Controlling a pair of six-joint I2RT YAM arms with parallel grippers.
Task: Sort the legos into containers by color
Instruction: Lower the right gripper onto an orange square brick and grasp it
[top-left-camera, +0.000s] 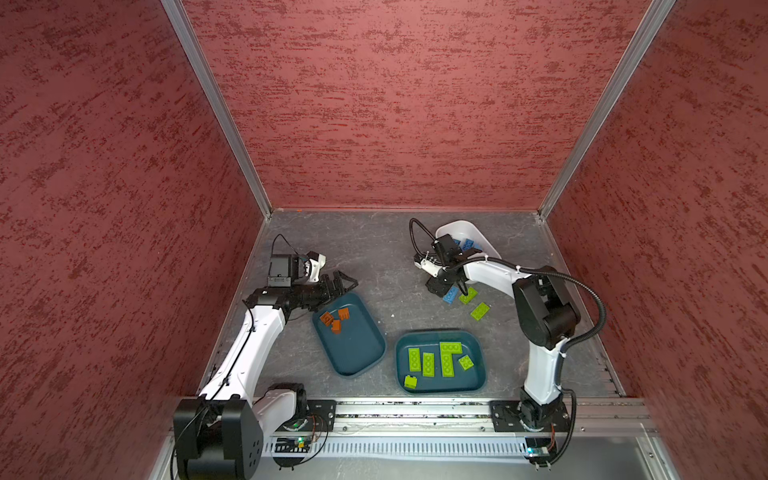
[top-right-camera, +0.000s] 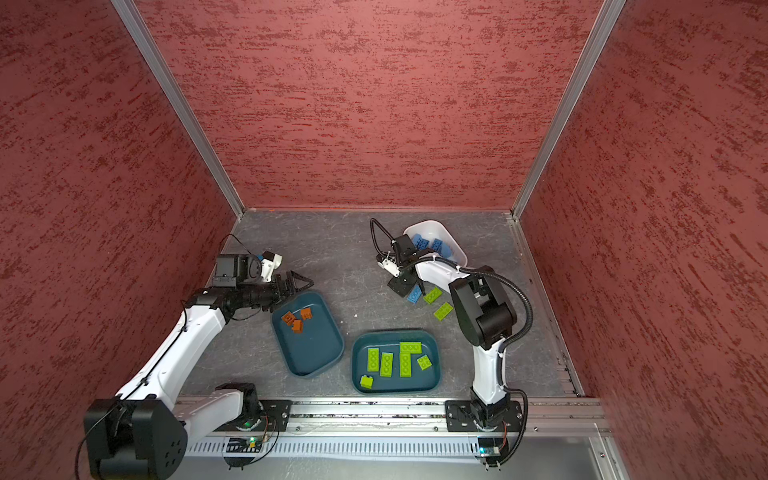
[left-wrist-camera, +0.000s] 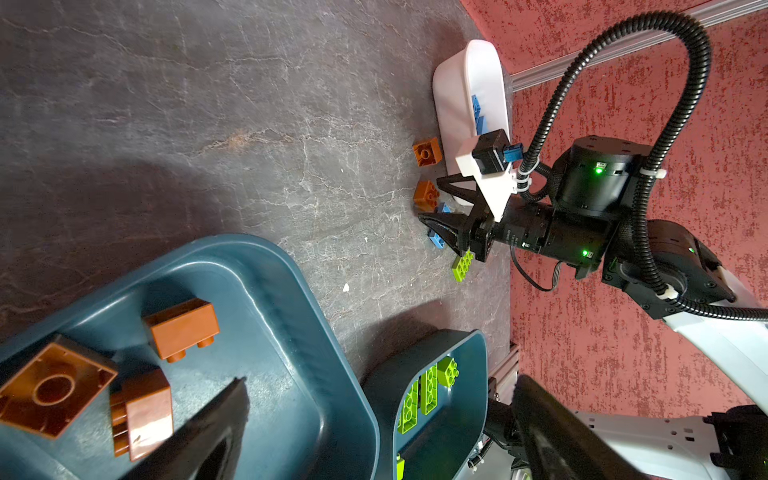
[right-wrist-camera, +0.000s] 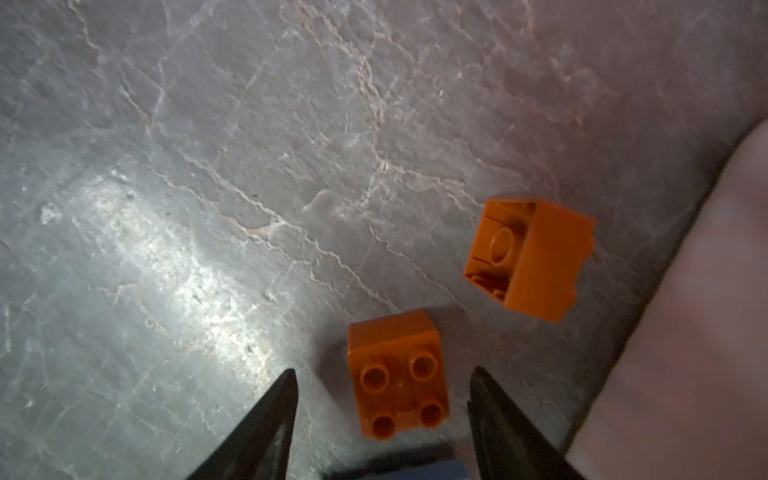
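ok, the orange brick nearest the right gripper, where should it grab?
I'd pinch the orange brick across its two plain flat sides, not the studded face. Come straight on, the way the right gripper points: its open jaws flank those sides.

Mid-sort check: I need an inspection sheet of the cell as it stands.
Surface: dark grey stone-look tabletop.
Job's things: orange bricks in left teal tub; green bricks in right teal tub; blue bricks in white tub. On the table: loose blue brick, two loose green bricks, two loose orange bricks.
Clutter: one white fleck.
Grippers: left claw open, empty, above the left teal tub's far end; right claw open, straddling one loose orange brick, not gripping.
Cables: black corrugated hose arches over right arm; thin black lead loops at left wrist.
Surroundings: red textured walls; metal rail in front.
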